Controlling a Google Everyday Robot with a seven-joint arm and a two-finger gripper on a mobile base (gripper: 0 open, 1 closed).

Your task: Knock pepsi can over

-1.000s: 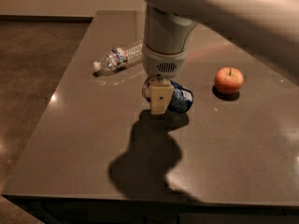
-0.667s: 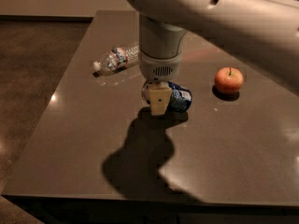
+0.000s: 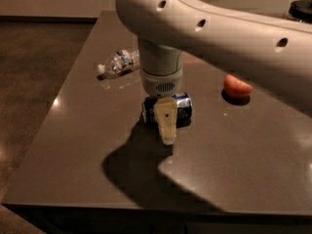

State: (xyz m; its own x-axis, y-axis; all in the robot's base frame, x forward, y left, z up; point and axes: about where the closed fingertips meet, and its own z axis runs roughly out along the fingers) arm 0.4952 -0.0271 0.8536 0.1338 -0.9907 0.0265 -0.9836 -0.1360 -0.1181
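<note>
Above table (image 3: pixel 68 160) centre — tool (image 3: pixel 167 129) pointing down; pepsi can (image 3: pixel 184 109) lying right at its tip

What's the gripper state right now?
Gripper: state cannot be told; it is right at the pepsi can, which lies on its side.

Pale arm (image 3: pixel 219 28) slanting in from upper right, wrist (image 3: pixel 161 72) vertical, gripper (image 3: pixel 167 126) pointing down, seemingly low, centre

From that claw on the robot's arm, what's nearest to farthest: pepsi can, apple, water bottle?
1. pepsi can, right at the gripper, mid-table.
2-3. apple, on the view's right, and water bottle, lying at the back left: too close to call.
</note>
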